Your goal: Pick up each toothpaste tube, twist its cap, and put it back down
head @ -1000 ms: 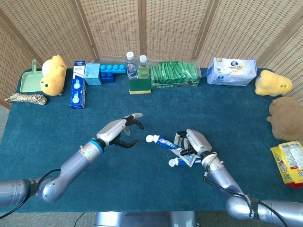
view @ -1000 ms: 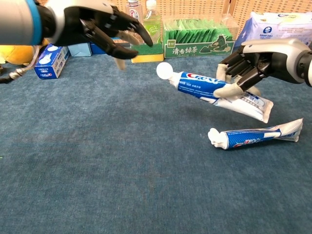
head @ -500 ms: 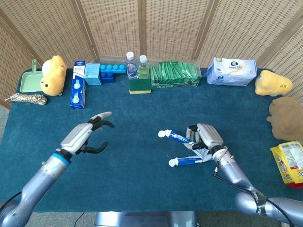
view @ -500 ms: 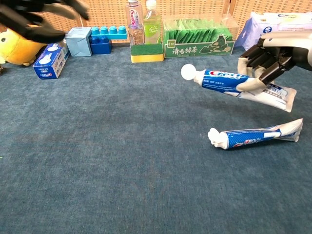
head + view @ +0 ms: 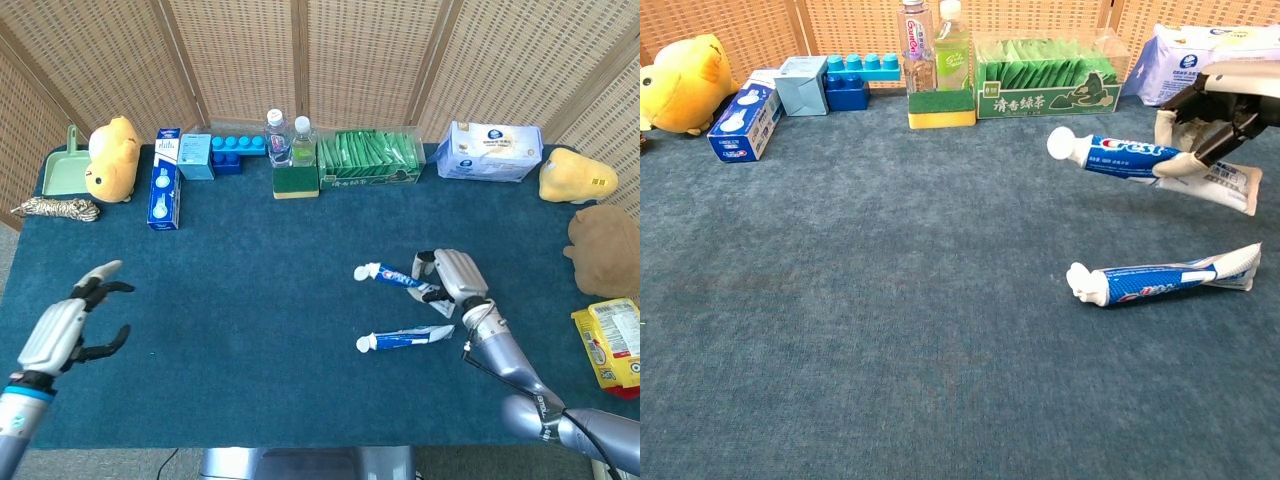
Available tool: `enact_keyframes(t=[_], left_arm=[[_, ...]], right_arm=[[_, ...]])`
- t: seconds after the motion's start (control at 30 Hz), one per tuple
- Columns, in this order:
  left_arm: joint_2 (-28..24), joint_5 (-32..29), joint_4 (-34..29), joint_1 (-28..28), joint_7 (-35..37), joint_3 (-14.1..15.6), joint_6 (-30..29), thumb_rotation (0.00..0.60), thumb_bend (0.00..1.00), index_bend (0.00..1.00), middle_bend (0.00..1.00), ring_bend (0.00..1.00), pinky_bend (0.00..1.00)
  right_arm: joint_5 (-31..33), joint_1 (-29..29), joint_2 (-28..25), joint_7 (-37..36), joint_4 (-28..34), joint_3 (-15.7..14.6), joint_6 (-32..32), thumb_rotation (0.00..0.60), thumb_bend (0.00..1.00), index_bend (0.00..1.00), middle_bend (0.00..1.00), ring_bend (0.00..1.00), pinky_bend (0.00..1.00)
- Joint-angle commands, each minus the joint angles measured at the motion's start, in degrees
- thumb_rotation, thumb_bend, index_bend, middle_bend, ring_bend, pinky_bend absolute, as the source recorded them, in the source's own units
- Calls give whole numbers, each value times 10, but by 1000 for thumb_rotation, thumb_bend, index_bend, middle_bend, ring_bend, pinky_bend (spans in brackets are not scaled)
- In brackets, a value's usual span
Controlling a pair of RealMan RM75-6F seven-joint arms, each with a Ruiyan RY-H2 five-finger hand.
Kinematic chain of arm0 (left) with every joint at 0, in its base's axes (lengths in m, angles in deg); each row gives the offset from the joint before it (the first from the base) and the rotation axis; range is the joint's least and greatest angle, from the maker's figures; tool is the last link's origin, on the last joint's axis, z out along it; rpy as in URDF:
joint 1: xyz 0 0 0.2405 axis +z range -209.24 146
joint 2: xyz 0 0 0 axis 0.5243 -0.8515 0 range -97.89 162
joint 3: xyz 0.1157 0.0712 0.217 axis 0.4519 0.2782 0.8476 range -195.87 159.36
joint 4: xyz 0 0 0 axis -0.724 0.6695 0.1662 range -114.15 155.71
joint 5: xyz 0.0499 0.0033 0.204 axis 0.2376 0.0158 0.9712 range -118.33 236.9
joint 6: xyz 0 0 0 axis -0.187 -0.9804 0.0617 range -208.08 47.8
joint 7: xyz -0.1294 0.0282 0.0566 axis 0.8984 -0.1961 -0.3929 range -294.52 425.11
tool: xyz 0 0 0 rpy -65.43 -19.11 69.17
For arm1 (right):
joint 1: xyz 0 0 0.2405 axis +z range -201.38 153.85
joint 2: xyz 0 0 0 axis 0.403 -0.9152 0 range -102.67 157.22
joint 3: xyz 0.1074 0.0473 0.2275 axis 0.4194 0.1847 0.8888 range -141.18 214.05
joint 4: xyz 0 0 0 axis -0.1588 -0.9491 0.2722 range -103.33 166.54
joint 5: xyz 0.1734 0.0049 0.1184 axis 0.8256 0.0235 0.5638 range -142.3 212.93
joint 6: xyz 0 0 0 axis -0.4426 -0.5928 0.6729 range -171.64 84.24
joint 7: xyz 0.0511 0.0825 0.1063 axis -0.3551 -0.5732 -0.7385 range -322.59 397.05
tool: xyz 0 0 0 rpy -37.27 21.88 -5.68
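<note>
My right hand (image 5: 455, 277) (image 5: 1220, 110) grips a blue and white toothpaste tube (image 5: 398, 279) (image 5: 1140, 158) by its rear half, holding it above the cloth with its white cap (image 5: 1061, 144) pointing left. A second blue and white tube (image 5: 405, 338) (image 5: 1160, 281) lies flat on the blue cloth just in front of it, cap to the left. My left hand (image 5: 65, 327) hovers far off at the table's left front, fingers apart and holding nothing; the chest view does not show it.
Along the back edge stand a yellow plush (image 5: 110, 158), a blue light bulb box (image 5: 164, 192), blue blocks (image 5: 236, 150), two bottles (image 5: 289, 138) behind a sponge, a green packet box (image 5: 368, 159) and a wipes pack (image 5: 488, 152). More plush toys (image 5: 575, 176) and a snack bag (image 5: 610, 342) sit right.
My left hand has drawn back from beside the tube's cap to the far left front. My right hand has carried its tube to the right.
</note>
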Motion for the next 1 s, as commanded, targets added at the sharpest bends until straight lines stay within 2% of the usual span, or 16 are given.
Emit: enact_keyframes(t=[0.03, 0.13, 0.2, 0.33, 0.53, 0.73, 1.0], left_arm=[[-1, -1, 12, 14, 0, 0, -16, 600, 357, 259, 95, 54, 263], [7, -7, 23, 25, -19, -7, -34, 600, 355, 257, 94, 47, 250], [15, -8, 26, 30, -23, -11, -38, 600, 353, 253, 94, 46, 247], [22, -8, 33, 34, -27, -14, -33, 600, 350, 252, 93, 42, 238], [35, -1, 53, 48, -55, -12, -42, 600, 349, 246, 91, 29, 193], [55, 16, 87, 81, -100, 0, -80, 600, 351, 239, 97, 25, 155], [95, 66, 146, 129, -107, 9, -145, 600, 349, 250, 115, 34, 146]], right_arm=[[-1, -2, 10, 9, -10, 0, -11, 600, 336, 364, 356, 335, 223], [-6, -7, 16, 19, -18, -2, -25, 600, 315, 304, 284, 229, 209], [-7, -13, 13, 17, -15, 0, -31, 600, 310, 286, 273, 201, 205], [-24, -28, 0, 5, 1, 3, -51, 600, 309, 266, 274, 203, 205], [-80, -78, -33, -18, 43, -6, -125, 600, 307, 270, 273, 178, 205], [-156, -141, -52, -9, 53, -38, -223, 600, 319, 329, 276, 169, 205], [-212, -206, -48, 42, 44, -73, -318, 600, 327, 359, 285, 169, 205]])
